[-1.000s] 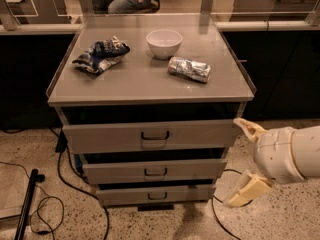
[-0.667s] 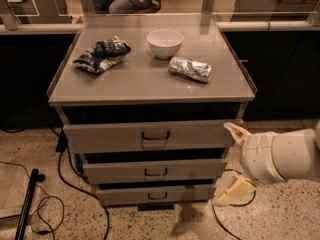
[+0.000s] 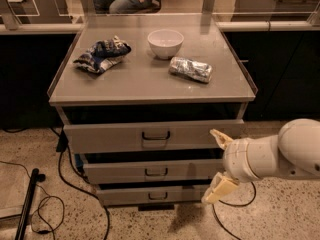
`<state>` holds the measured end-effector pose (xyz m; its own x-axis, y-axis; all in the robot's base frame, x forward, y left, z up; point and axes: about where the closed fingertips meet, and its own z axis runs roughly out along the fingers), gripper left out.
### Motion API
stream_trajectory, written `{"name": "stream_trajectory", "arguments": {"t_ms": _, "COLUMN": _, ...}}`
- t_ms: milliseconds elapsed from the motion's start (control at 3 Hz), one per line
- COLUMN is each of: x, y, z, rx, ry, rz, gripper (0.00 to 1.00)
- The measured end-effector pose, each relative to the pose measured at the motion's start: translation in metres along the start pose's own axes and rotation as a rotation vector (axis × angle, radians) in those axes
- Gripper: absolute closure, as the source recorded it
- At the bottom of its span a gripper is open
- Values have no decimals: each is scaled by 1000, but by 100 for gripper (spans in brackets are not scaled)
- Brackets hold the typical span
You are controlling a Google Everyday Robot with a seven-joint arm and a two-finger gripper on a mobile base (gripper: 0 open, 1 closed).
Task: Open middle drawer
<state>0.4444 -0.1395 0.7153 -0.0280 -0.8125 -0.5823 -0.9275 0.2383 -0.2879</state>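
Middle drawer (image 3: 115, 173): wide, shallow, grey, with low flat front and small dark loop handle (image 3: 156, 172) at centre. Level, front pushed in (inside not showing), dark gap along its top edge. Gripper (image 3: 210, 167) at 3 o'clock from that handle, before the front's right end, fingers spread wide apart.

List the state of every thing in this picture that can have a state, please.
Middle drawer: closed.
Top drawer: closed.
Bottom drawer: closed.
White bowl: upright, empty.
Blue chip bag: crumpled, lying flat.
Silver foil bag: lying flat.
Gripper: open, right of drawers, holding nothing.
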Motion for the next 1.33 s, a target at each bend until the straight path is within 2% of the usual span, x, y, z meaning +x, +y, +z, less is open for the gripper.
{"name": "stream_trajectory", "arguments": {"t_ms": 333, "x": 22, "y": -8, "z": 48, "rx": -37, "ry": -3, "rz": -88, "gripper": 0}}
{"name": "stream_trajectory", "arguments": {"t_ms": 667, "x": 22, "y": -8, "z": 48, "rx": -37, "ry": -3, "rz": -87, "gripper": 0}}
{"name": "stream_trajectory", "arguments": {"t_ms": 1000, "x": 35, "y": -10, "z": 60, "rx": -49, "ry": 11, "rz": -64, "gripper": 0}}
{"name": "stream_trajectory", "arguments": {"t_ms": 1333, "x": 66, "y": -17, "z": 86, "rx": -54, "ry": 25, "rz": -17, "gripper": 0}}
